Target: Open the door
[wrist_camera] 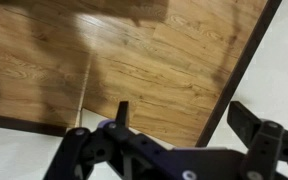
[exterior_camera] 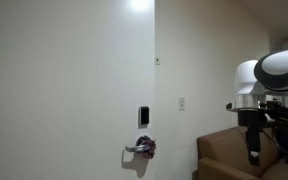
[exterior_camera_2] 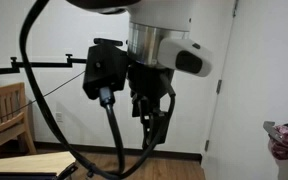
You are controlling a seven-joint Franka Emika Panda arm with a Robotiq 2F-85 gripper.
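Observation:
The door (exterior_camera: pixel 69 80) is a tall off-white flat panel, shut, on the left in an exterior view. It carries a small black lock (exterior_camera: pixel 143 116) and a silver lever handle (exterior_camera: pixel 137 149) with something purple on it. My gripper (exterior_camera: pixel 252 155) hangs pointing down, far to the right of the door and apart from it. It also shows close up in an exterior view (exterior_camera_2: pixel 154 133). In the wrist view my gripper (wrist_camera: pixel 189 120) is open and empty, with both fingers spread over wooden floor.
The wall (exterior_camera: pixel 199 60) beside the door has a white switch plate (exterior_camera: pixel 181 102). A brown sofa (exterior_camera: pixel 229 158) stands under my arm. A wooden chair (exterior_camera_2: pixel 4 112) and table edge (exterior_camera_2: pixel 29 165) are nearby. A dark baseboard (wrist_camera: pixel 239 70) borders the floor.

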